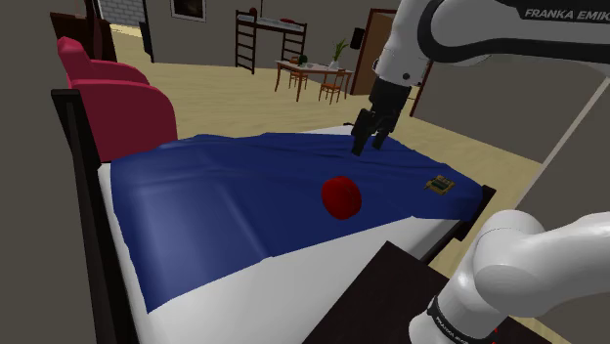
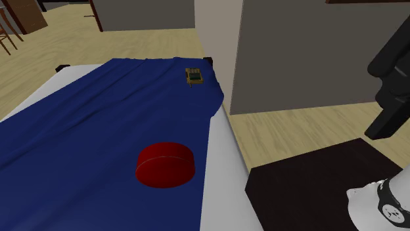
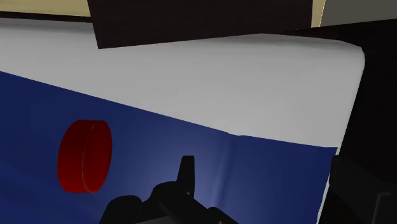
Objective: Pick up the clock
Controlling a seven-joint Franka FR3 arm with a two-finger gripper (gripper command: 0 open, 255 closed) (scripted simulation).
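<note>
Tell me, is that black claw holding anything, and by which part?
Nothing is held. The gripper hangs above the blue blanket; the red disc and the small yellowish object lie on it, apart from the gripper.

blanket [image 1: 215,195]: blue cloth, softly creased | red disc [image 1: 341,197]: smooth, slightly glossy | floor [image 2: 296,131]: wood

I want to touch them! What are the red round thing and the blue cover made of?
The red disc looks smooth and slightly glossy, maybe plastic; it is plain red with no grain, so that's a guess. The blue cover looks like soft cloth: it wrinkles and drapes over the edge of the bed.
</note>
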